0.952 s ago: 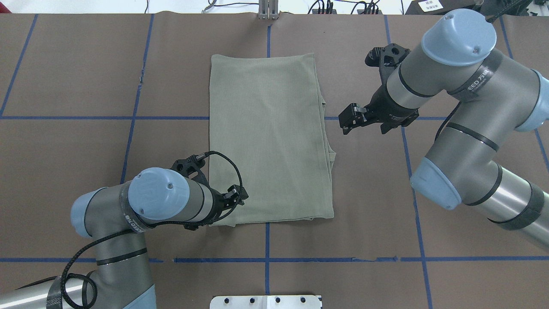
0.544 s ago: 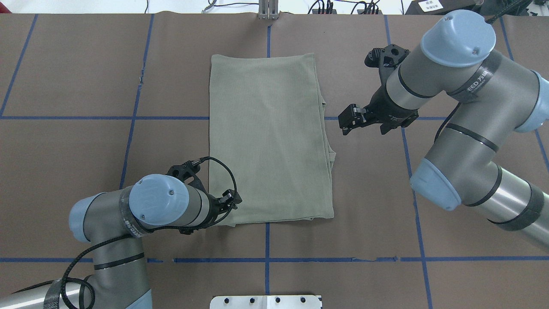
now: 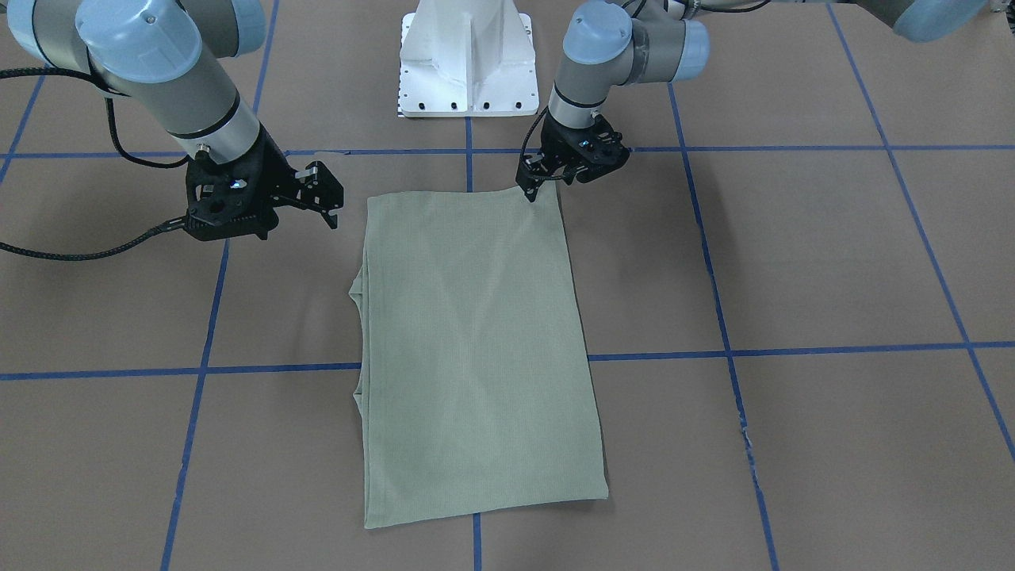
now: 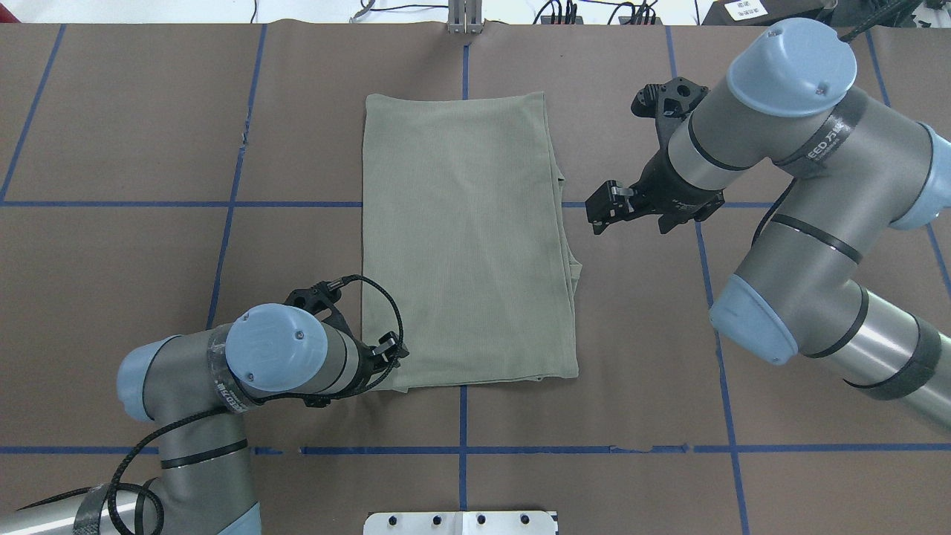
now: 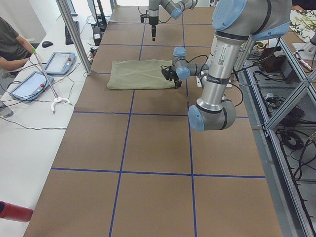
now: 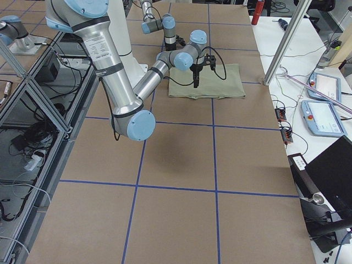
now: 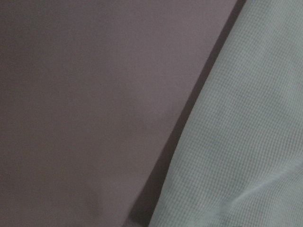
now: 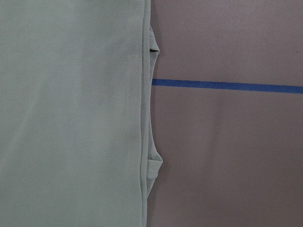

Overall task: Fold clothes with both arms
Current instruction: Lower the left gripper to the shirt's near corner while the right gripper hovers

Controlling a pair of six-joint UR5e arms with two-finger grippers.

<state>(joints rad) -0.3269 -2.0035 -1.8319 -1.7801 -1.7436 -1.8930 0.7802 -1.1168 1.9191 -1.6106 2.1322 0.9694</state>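
The left arm [image 4: 275, 364] and right arm [image 4: 750, 141] are silver-grey tubes with light blue domed joint caps, each cap set with small screws. Black bands ring the joints, some printed with white lettering, and braided black cables [image 3: 79, 255] run to black wrist fittings. The base [image 3: 465, 55] is white metal with a row of dark bolt holes.

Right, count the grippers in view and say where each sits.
2. The left gripper is down at the shirt's near corner on the robot's left side. The right gripper is beside the shirt's layered right edge, off the cloth.
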